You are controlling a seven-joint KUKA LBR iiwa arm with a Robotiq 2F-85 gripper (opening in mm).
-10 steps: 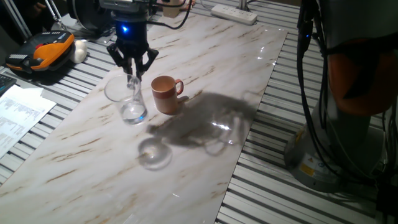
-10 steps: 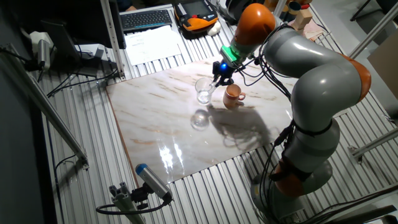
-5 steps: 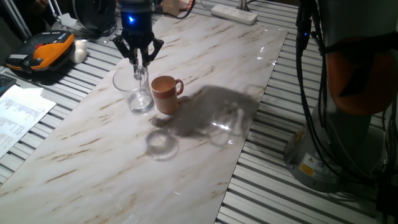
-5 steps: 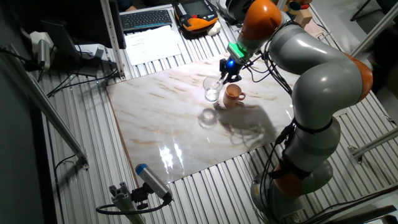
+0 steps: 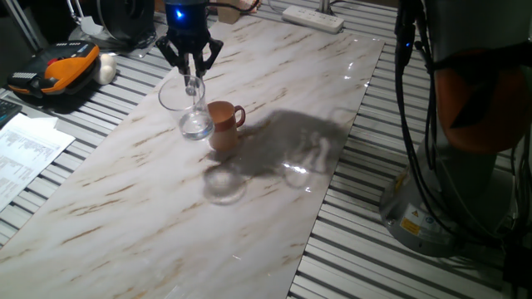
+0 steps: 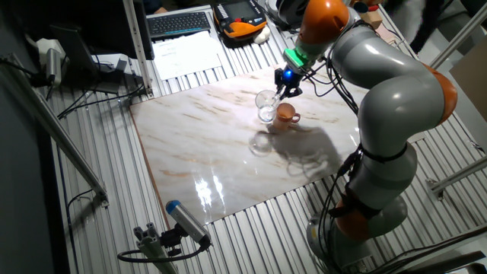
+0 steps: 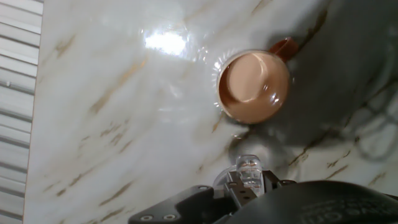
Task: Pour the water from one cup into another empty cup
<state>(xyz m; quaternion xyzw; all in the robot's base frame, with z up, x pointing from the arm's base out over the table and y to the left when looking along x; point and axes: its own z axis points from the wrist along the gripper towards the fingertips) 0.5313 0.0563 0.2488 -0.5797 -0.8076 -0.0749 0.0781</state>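
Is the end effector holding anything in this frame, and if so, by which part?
Yes: the end effector grips the glass mug, lifted off the table, at its upper rim; whether at the handle cannot be told.

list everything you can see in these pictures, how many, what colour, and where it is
Transparent colourless glass mug: one, clear, lifted above the marble tabletop beside the brown mug, held at its handle.
Water: a small amount, clear, in the bottom of the glass mug.
Opaque terracotta-brown ceramic mug: one, brown with lighter inside, upright on the tabletop; looks empty in the hand view.
White marble-patterned tabletop: one, white with brown veins, centre.
Orange and black device: one, on the slatted bench at far left.
White power strip: one, at the tabletop's far edge.
Printed paper sheets: white, left edge.
Black keyboard: one, behind the table.
Gripper: one, black, closed on the glass mug's handle.
Robot arm: one, grey and orange, right.
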